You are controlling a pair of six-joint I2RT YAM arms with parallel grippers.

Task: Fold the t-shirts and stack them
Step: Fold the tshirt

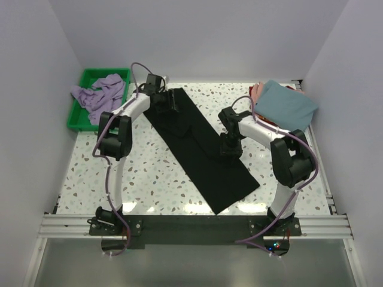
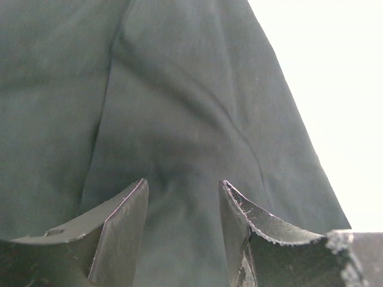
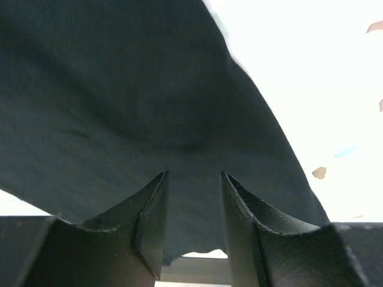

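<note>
The black t-shirt (image 1: pixel 206 152) lies flat as a long folded strip, running diagonally from the far left to the near right of the table. My left gripper (image 1: pixel 169 107) stands over its far end. In the left wrist view this gripper (image 2: pixel 182 182) is open, with black cloth (image 2: pixel 179 107) lying under the gap. My right gripper (image 1: pixel 230 150) is low over the strip's right edge. In the right wrist view this gripper (image 3: pixel 193 173) is open too, and the cloth's (image 3: pixel 149 89) edge shows between the fingers. A lavender t-shirt (image 1: pixel 99 92) lies crumpled in the green tray. A folded teal-blue t-shirt (image 1: pixel 286 104) rests on a pink one (image 1: pixel 256 91).
The green tray (image 1: pixel 84 78) sits at the far left corner against the wall. The folded stack overhangs the table's right edge near the side wall. White walls close in three sides. The arms' base rail (image 1: pixel 191 226) runs along the near edge.
</note>
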